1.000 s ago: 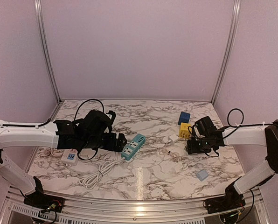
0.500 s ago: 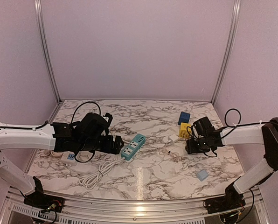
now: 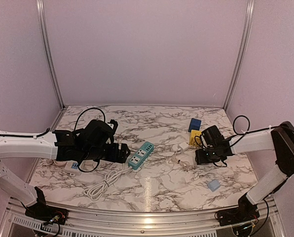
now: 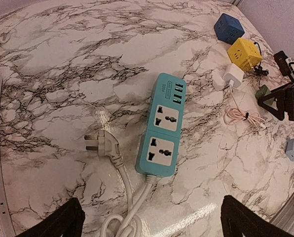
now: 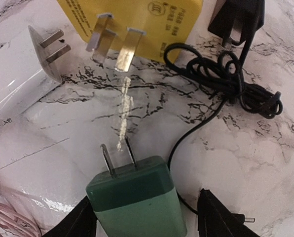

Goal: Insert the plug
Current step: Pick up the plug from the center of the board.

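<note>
A teal power strip (image 3: 141,155) (image 4: 164,126) lies on the marble table with two free sockets, its white cord and plug (image 4: 101,143) beside it. My left gripper (image 3: 121,151) (image 4: 152,222) hovers just short of the strip's cord end, open wide and empty. A green two-pin plug (image 5: 137,202) (image 4: 263,93) rests on the table between the fingers of my right gripper (image 3: 202,155) (image 5: 147,219). The left finger is against the plug. The right finger stands a little apart from it, so the jaws are open.
Just beyond the green plug are a yellow cube adapter (image 3: 195,137) (image 5: 137,19), a white charger (image 5: 23,64) (image 4: 233,75) and a black adapter with tangled cord (image 5: 236,84). Also in view are a blue cube (image 3: 195,124), a small pale-blue block (image 3: 213,185) and a white strip (image 3: 73,167) at the left.
My right gripper has narrowed around the green plug and shifted slightly left. My left arm drew back a little toward the left and stayed open.
</note>
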